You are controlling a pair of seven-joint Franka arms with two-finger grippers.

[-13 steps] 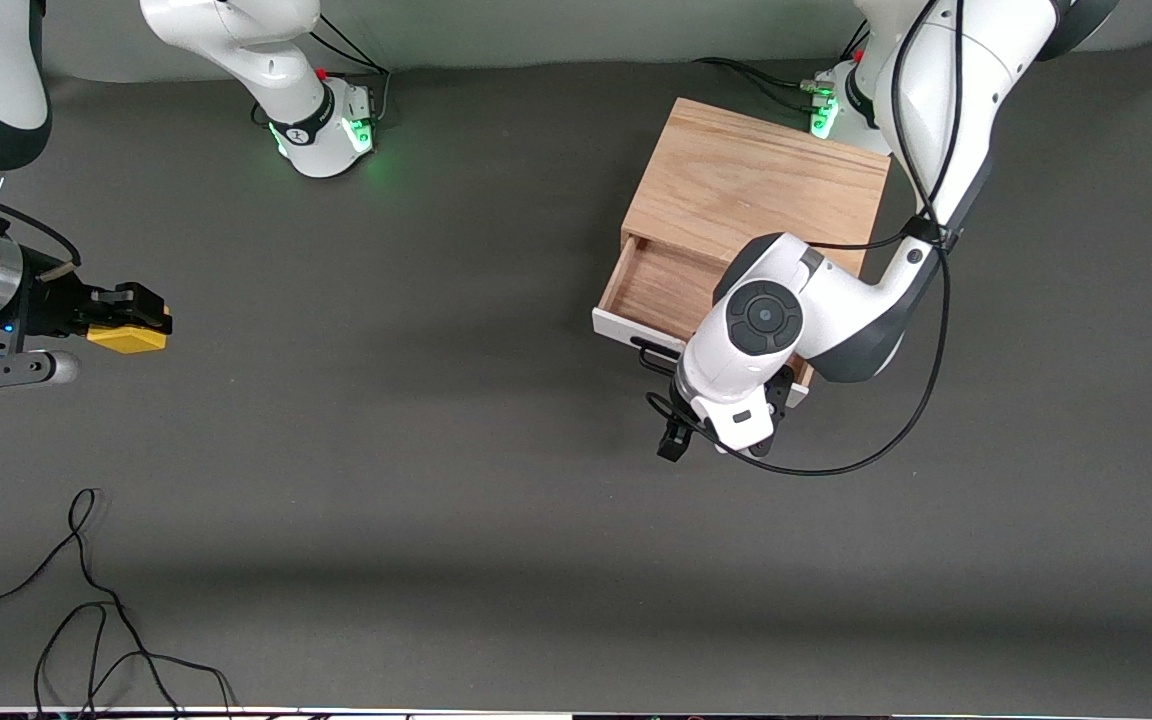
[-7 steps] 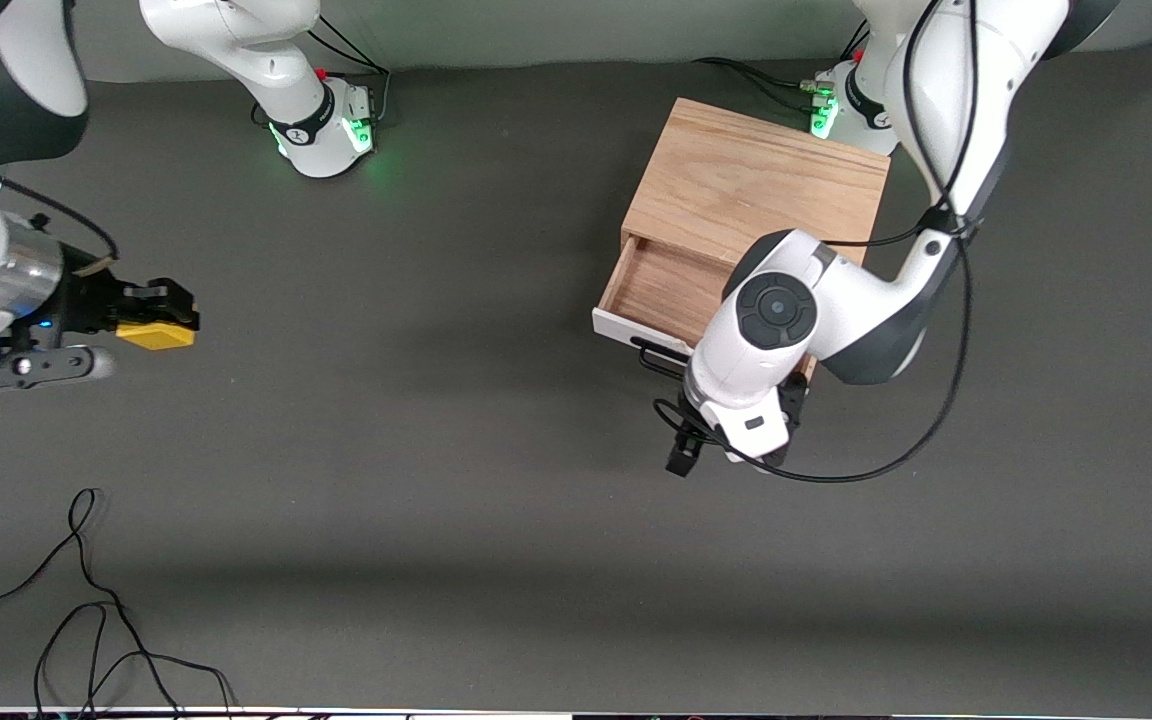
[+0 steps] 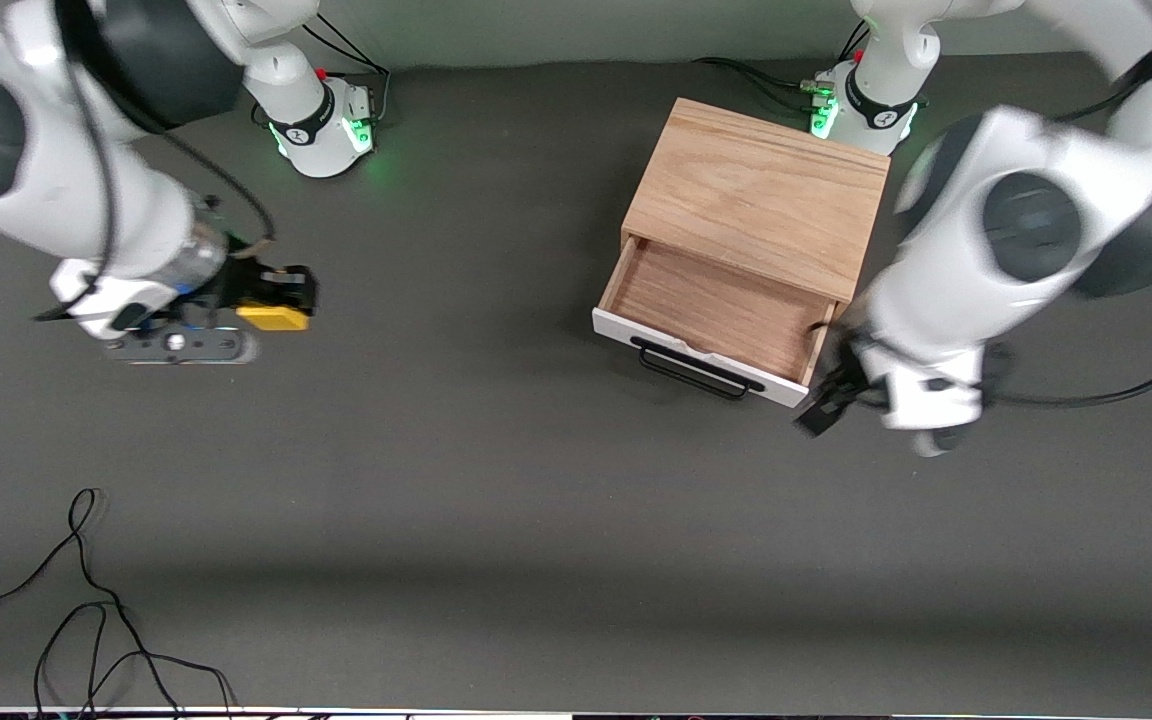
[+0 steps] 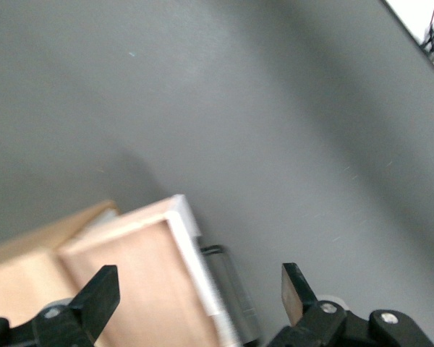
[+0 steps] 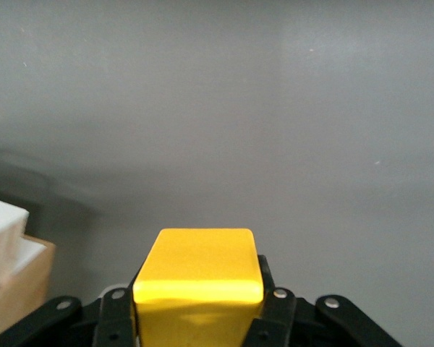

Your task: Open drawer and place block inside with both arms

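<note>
Carrying step in hand: right end effector [image 3: 281, 300], mid-left of frame, clamped on block [image 3: 274, 317]. Drawer [image 3: 716, 310] open right of centre; left end effector [image 3: 829, 400] beside its corner, spread, empty. Next, probably: bring block over drawer, lower, let go.

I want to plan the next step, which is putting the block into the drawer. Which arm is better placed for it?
Probably the right arm. Its gripper is shut on the block, over bare table toward its own end. The drawer is open. The left gripper is open and holds nothing, beside the drawer's corner.

Dark grey table [image 3: 496, 500], loose black cable [image 3: 86, 600] nearest the camera
</note>
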